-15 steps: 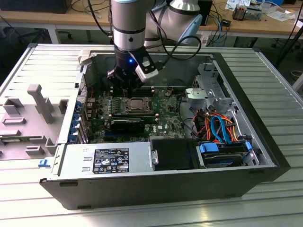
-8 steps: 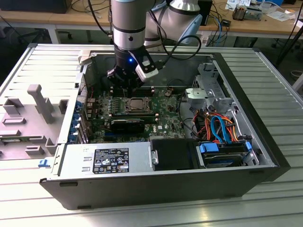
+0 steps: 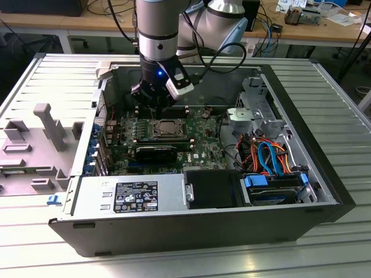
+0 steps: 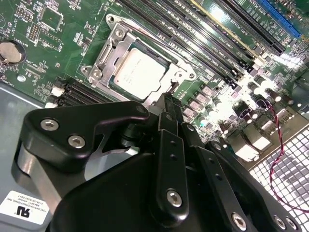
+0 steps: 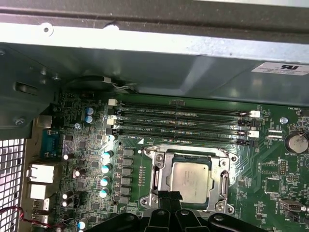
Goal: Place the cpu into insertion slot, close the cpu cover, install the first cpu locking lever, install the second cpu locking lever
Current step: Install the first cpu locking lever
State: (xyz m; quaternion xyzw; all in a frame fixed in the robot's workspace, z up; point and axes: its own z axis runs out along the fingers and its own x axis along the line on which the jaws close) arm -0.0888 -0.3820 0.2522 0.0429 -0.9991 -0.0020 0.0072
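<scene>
The cpu lies flat in the insertion slot on the green motherboard, silver top up, seen in both wrist views and in the exterior view. The cpu cover lies down around the chip as a silver frame. My gripper hangs just above the socket's edge, its black fingers pressed together with nothing visible between them. In the first wrist view the gripper meets the frame's near edge. In the exterior view the gripper stands over the board beside the socket.
Long black memory slots run beside the socket. The case wall rises close behind them. A drive cage with orange and blue cables fills the exterior view's right. The power supply sits at the front.
</scene>
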